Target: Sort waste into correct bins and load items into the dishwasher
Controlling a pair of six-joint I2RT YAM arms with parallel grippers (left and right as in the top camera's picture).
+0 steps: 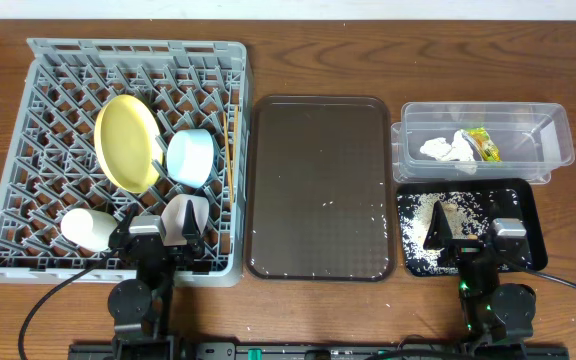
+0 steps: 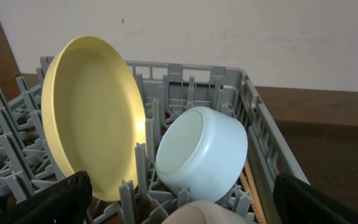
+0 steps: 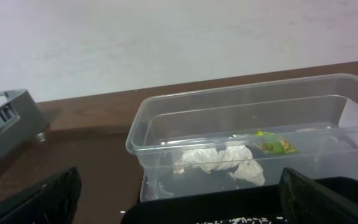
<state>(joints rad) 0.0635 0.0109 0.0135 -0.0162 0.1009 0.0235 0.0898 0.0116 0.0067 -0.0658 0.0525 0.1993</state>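
- While I watched, the left gripper (image 2: pixel 182 182) hung spread wide and empty over the large grey plastic lattice rack (image 1: pixel 138 45), where the round pale-yellow plate (image 1: pixel 126 140) stood wedged on edge, presumably to drain.
- My right gripper (image 3: pixel 179 175) gaped wide too, empty, above the glossy black tray (image 1: pixel 524 205) of white rice crumbs (image 1: pixel 420 215).
- The crumpled white tissue (image 1: pixel 448 149) and green-and-yellow wrapper (image 1: pixel 484 143) lay in the clear plastic tub (image 1: pixel 560 128), kept from food.
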